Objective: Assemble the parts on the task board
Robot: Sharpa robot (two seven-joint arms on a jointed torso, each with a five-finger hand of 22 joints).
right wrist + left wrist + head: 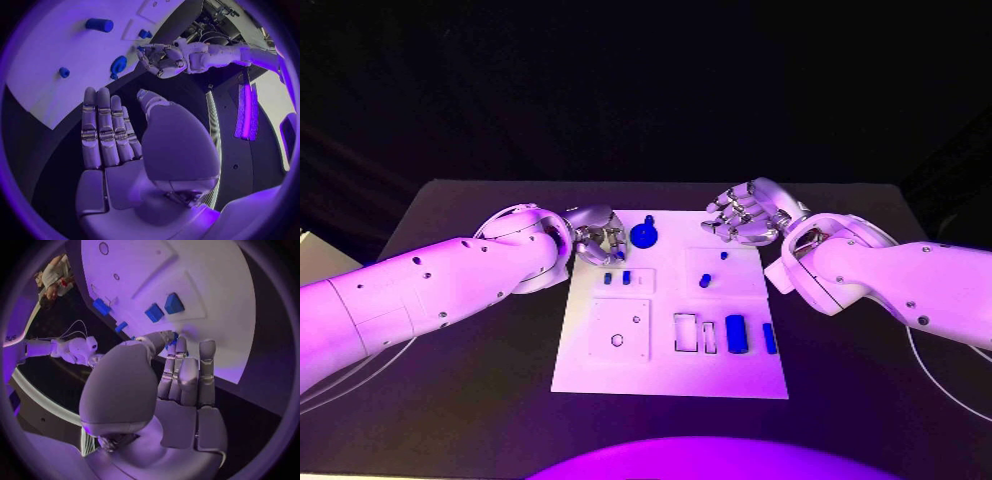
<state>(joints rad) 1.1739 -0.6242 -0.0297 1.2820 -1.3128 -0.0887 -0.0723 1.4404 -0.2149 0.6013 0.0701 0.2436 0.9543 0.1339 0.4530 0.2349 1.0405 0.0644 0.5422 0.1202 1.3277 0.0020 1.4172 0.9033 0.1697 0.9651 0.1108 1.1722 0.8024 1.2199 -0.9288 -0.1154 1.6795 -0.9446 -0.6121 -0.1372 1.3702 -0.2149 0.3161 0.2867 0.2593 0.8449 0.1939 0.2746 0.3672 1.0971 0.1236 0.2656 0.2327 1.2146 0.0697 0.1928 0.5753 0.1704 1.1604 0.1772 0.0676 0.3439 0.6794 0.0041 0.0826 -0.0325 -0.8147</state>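
My left hand (599,240) hung at the near-left corner of the far end of the task board (672,370), its fingers (187,375) held straight and close together, the thumb folded across toward them, with a small blue part in its grasp. Whether the fingertips touched the board I could not tell. Just nearer to me than those fingertips lay two small blue parts (616,279) side by side in a shallow recess of the board, and a rounded blue part (645,235) sat just beside that hand on the board's far edge. My right hand (744,214) hovered over the black table (473,210) off the far-right corner of the board, its fingers (103,127) loosely extended and slightly apart, thumb raised alongside, gripping nothing and touching nothing. Between my two hands stood that rounded part; nearer to me than my right hand, a small blue peg (705,281) lay in another recess. Farther still toward me, well apart from both hands, a larger blue block (736,334) and a slim blue bar (769,338) rested on the board beside two outlined slots.
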